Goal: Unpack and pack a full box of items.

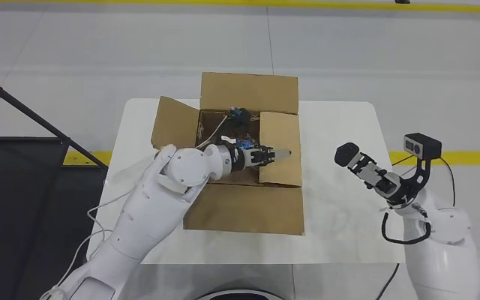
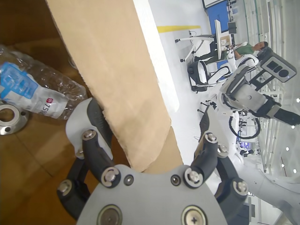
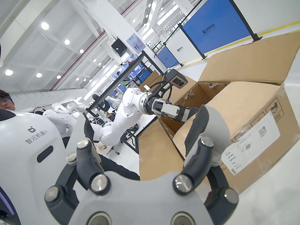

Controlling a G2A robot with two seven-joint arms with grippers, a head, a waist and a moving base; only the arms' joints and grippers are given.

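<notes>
Open cardboard box (image 1: 247,91), flaps spread, crumpled plastic bottle (image 2: 39,90) lying inside

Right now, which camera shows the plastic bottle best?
The left wrist view: the bottle lies close, its crumpled body and blue label plain. The top view gives what is probably it, a small blue-and-white patch. In the right wrist view the box walls hide it.

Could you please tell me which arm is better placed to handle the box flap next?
Left, I would judge: the left end effector is open astride the flap of the box, while the right end effector, open and empty, sits over the table apart from the box.
</notes>
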